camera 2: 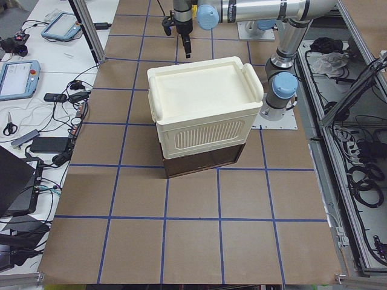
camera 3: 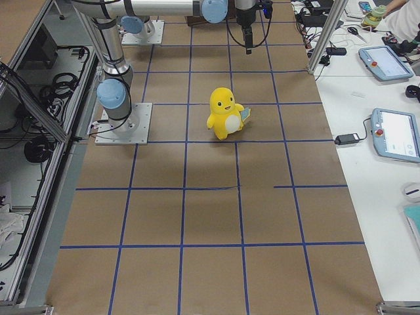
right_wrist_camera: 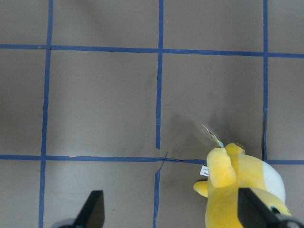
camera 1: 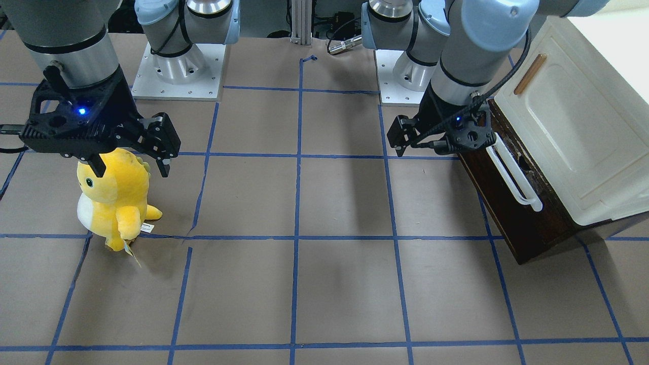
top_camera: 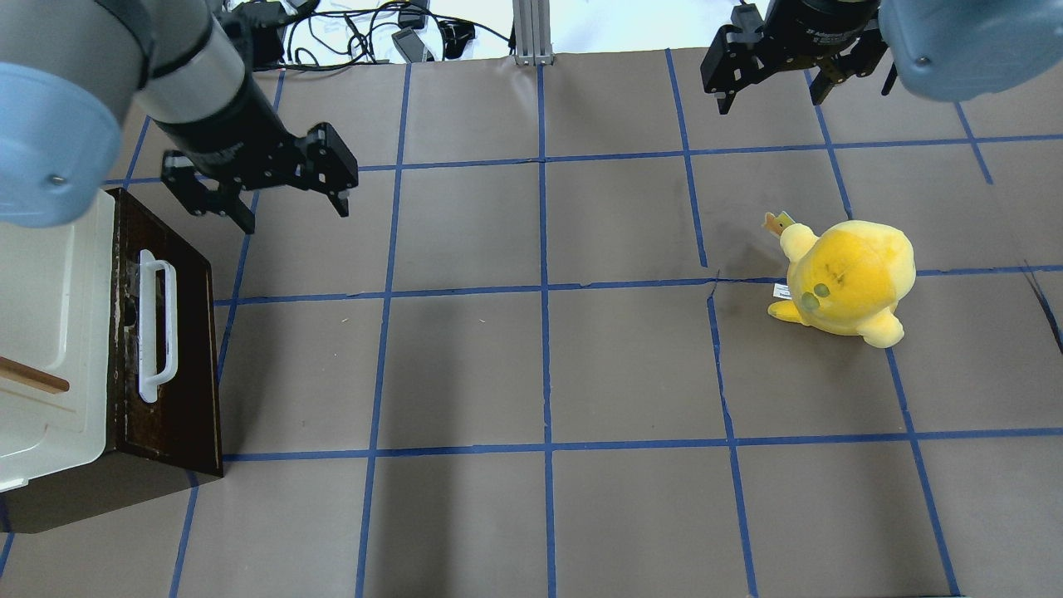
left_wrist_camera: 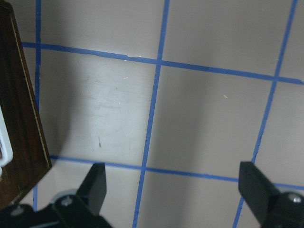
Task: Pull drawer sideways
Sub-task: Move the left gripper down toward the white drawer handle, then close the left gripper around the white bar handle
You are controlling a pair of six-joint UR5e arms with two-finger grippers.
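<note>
At nine o'clock in the overhead view sits the drawer (top_camera: 178,365). Its front is a wide, shallow slab of dark brown wood with a faintly scuffed grain, set low under a cabinet (top_camera: 50,291). A long, smooth white bar handle (top_camera: 157,328) runs along it, rounded at both ends. The drawer looks shut, though the angle is steep, so its inside is hidden. The cabinet is a glossy cream-white moulded box with a raised panel and a small wooden handle (top_camera: 31,376); from the left-end camera its side wall shows fine vertical ribs.

At ten o'clock, just past the drawer's far end, hovers the left gripper (top_camera: 295,214). Its black fingers are spread wide and hold nothing, and its wrist camera shows them clear of the drawer's corner.

Both stand on the table (top_camera: 465,365), a matte brown paper surface gridded with blue tape that is torn in places.

At three o'clock stands a yellow plush toy (top_camera: 847,278), rounded and fuzzy, with a white belly and a paper tag. At one o'clock, well apart from it, hangs the right gripper (top_camera: 768,95), its fingers likewise wide apart and empty.
</note>
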